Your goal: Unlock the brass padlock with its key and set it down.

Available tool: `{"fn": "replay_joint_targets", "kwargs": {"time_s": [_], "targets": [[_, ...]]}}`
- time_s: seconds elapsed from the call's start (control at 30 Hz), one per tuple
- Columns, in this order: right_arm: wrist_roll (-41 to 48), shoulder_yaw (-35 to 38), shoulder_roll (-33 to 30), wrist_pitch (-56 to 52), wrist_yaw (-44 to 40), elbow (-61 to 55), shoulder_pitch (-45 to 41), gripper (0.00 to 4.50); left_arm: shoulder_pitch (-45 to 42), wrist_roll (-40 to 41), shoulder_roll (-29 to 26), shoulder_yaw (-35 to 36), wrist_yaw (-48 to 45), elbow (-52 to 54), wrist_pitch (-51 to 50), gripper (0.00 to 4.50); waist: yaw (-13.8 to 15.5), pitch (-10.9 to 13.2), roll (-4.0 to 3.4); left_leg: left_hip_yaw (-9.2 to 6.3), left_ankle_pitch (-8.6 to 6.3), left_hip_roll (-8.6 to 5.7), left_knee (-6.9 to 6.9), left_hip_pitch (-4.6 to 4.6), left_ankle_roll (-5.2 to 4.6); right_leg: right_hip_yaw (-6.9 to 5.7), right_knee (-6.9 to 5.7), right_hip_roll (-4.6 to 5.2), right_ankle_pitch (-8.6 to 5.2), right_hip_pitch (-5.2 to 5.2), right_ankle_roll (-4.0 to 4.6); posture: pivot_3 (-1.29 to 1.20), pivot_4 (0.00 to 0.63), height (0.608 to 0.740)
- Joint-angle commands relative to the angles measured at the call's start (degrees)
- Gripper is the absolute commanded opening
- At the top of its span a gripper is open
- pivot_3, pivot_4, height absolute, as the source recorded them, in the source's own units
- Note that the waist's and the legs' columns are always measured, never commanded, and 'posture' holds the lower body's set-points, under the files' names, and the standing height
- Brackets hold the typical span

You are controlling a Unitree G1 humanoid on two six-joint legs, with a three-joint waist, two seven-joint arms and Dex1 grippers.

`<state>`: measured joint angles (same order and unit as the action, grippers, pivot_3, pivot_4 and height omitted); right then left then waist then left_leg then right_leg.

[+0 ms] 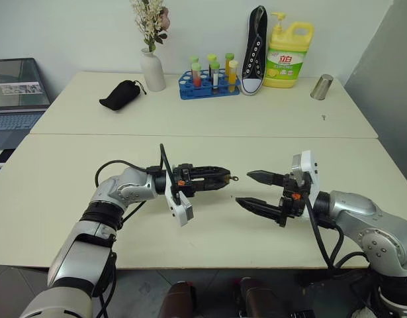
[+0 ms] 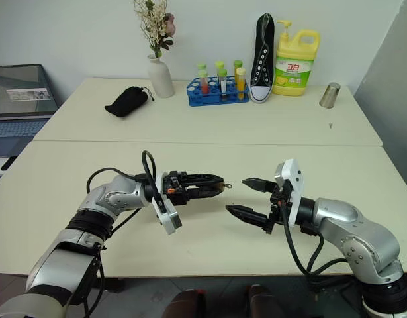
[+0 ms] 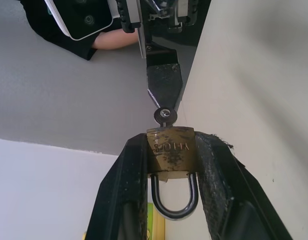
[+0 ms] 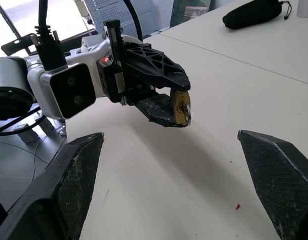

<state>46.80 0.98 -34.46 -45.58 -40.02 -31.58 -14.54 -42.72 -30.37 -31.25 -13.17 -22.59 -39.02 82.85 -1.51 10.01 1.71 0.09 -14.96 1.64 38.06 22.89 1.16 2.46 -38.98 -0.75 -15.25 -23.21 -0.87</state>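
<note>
The brass padlock (image 3: 171,152) is pinched between the two black fingers of my left gripper (image 1: 224,177), which is shut on its body and points level toward my right arm above the table. Its silvery shackle (image 3: 174,202) points back between the fingers. The key (image 3: 165,116) sticks out of the lock's outer end, past the fingertips. From the right wrist view the padlock (image 4: 181,107) shows gold at the left gripper's tip. My right gripper (image 1: 253,190) is open, a short gap from the key, with nothing between its fingers (image 4: 279,175).
At the back of the far table (image 1: 190,119) stand a black pouch (image 1: 120,94), a vase of flowers (image 1: 152,69), a blue rack of tubes (image 1: 208,83), a sneaker (image 1: 255,50), a yellow detergent bottle (image 1: 288,53) and a metal cup (image 1: 321,87). A laptop (image 1: 14,96) sits at far left.
</note>
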Motion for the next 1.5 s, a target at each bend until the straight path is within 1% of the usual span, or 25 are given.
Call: {"fn": "replay_joint_targets", "kwargs": {"time_s": [0.03,0.2,0.4,0.43,0.5,0.83,0.87,1.17,1.33,1.5], "targets": [[1.01,-0.38,-0.01,-0.06,-1.26,0.02,-1.47,4.50,-0.31,-0.20,-0.98,0.06,2.27,0.92,0.17,0.98,0.00,0.00,0.00,0.00,0.00,0.00,0.00,0.01,0.00,-0.01,0.00,0.00,0.00,0.00,0.00,0.00,0.150,0.740],[0.75,-1.74,1.02,-0.19,-1.62,1.65,-3.07,4.50,0.23,-0.78,-1.48,-0.23,3.46,2.10,-0.11,0.98,-0.01,0.00,0.00,0.00,0.00,0.02,0.00,-0.01,0.00,-0.02,-0.01,0.01,0.00,0.00,0.01,0.00,0.150,0.740],[0.23,-3.75,2.67,-0.41,-3.14,6.01,-6.92,4.50,0.93,-0.70,-2.28,-0.82,4.08,3.10,-0.14,0.98,-0.01,0.00,0.00,-0.01,0.00,0.02,0.00,0.00,0.00,-0.03,-0.02,0.04,0.01,-0.01,0.01,0.00,0.150,0.740],[0.08,-4.07,2.77,-0.48,-3.46,6.74,-7.56,4.32,0.93,-0.73,-2.40,-0.91,4.21,3.18,-0.19,0.98,-0.01,0.00,0.00,-0.01,0.00,0.02,0.00,0.00,0.00,-0.04,-0.02,0.05,0.01,-0.01,0.01,0.00,0.150,0.740],[-0.12,-4.58,2.73,-0.57,-4.16,7.63,-8.30,3.88,0.95,-0.72,-2.53,-1.08,4.40,3.46,-0.31,0.98,-0.01,0.00,0.00,-0.01,0.00,0.02,0.00,0.00,0.00,-0.04,-0.02,0.05,0.01,-0.01,0.02,0.00,0.150,0.740],[-0.32,-5.21,3.07,-1.36,-6.07,9.69,-10.00,0.19,1.63,-1.17,-3.04,-1.15,5.13,4.89,-1.33,0.98,-0.01,0.00,0.00,-0.03,0.00,0.02,-0.01,0.00,0.00,-0.05,-0.02,0.07,0.01,-0.01,0.02,0.00,0.150,0.740],[-0.28,-5.18,3.11,-1.41,-6.12,9.81,-10.13,0.01,1.72,-1.26,-3.10,-1.17,5.24,5.03,-1.40,0.98,-0.01,0.00,0.00,-0.03,0.00,0.02,-0.01,0.00,0.00,-0.06,-0.02,0.08,0.01,-0.01,0.02,0.00,0.150,0.740],[1.36,-4.52,3.46,-3.66,-6.87,10.28,-11.12,0.00,2.63,-1.98,-3.69,-1.01,5.83,6.30,-1.78,0.98,-0.01,0.00,0.00,-0.03,0.00,0.03,-0.01,0.01,0.00,-0.05,-0.03,0.17,0.01,-0.02,0.02,0.00,0.150,0.740],[5.87,-2.70,3.36,-11.28,-5.23,12.25,-13.44,0.00,2.85,-4.09,-4.12,-0.44,6.85,6.44,-1.76,0.98,-0.01,0.00,-0.01,-0.04,0.00,0.03,-0.01,0.00,0.00,-0.07,-0.03,0.21,0.02,-0.02,0.03,0.00,0.150,0.740],[14.32,1.79,6.90,-23.16,3.08,16.34,-17.37,0.00,3.17,-6.74,-4.41,-0.13,8.78,7.04,-1.93,0.98,-0.01,0.00,-0.01,-0.04,0.00,0.04,-0.02,0.00,0.00,-0.08,-0.06,0.29,0.02,-0.02,0.04,0.00,0.150,0.740]]}}
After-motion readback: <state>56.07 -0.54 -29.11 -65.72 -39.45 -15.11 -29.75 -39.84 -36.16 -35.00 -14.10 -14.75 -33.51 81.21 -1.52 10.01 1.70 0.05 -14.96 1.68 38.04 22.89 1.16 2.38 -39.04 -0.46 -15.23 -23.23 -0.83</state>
